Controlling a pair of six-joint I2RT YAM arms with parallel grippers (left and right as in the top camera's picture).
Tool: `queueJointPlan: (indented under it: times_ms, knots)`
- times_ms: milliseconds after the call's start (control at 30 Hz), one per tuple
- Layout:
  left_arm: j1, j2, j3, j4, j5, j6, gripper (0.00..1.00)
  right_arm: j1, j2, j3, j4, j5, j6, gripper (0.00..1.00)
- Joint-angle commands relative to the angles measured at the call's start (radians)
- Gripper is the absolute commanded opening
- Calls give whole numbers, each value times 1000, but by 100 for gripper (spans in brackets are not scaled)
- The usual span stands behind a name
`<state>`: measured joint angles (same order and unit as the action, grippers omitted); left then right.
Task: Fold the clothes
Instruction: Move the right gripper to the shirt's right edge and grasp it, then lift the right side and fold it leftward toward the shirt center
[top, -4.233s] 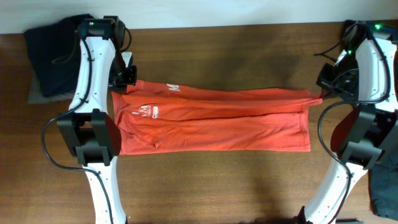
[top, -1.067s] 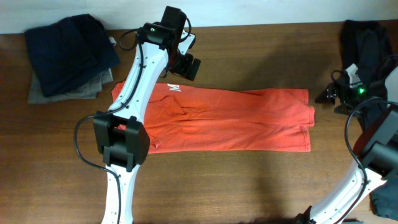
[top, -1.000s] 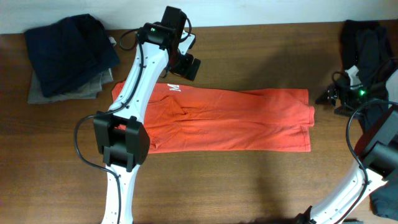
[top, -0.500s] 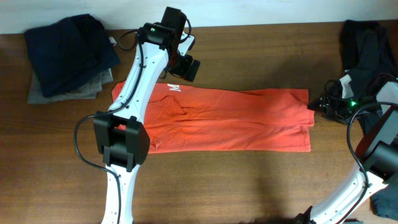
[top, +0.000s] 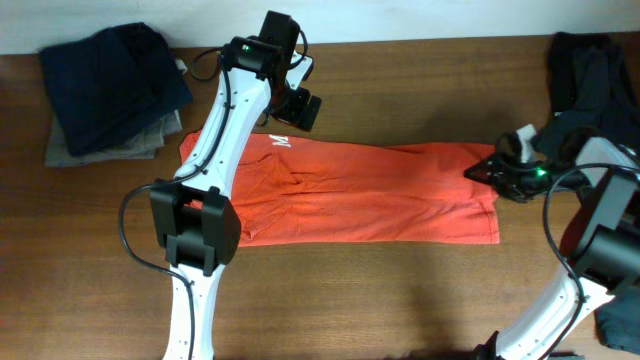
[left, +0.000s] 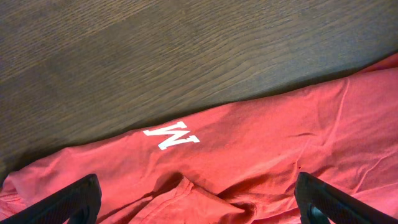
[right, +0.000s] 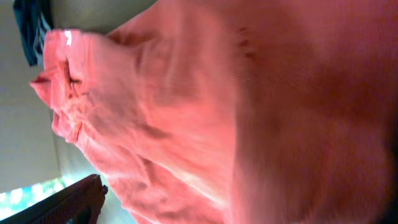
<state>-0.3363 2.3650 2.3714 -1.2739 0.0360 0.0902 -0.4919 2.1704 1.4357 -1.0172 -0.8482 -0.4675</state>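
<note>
Red-orange T-shirt folded into a long band across the middle of the wooden surface; both claws spread wide.
Near the band's left end, left claw poised over the far edge by the white lettering, jaws apart, clear of the cloth; at the right end, right claw low on the shirt, jaws apart, cloth filling its wrist view, contact unclear; dark clothes pile far left; dark garment far right.
</note>
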Motion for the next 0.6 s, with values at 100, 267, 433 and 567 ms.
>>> queueJointPlan:
  times_ms: [100, 267, 433, 567]
  knots:
    - [5, -37, 18, -1, -7, 16, 99, 53, 65, -53, 13, 135, 2, 99]
    - [5, -37, 18, -2, -7, 16, 99, 42, 65, -53, 12, 166, 14, 65]
    - [5, -37, 18, -2, -7, 16, 99, 38, 65, -51, 25, 216, 65, 21]
    - [5, -37, 18, -2, -7, 16, 99, 38, 65, -29, 35, 318, 157, 4]
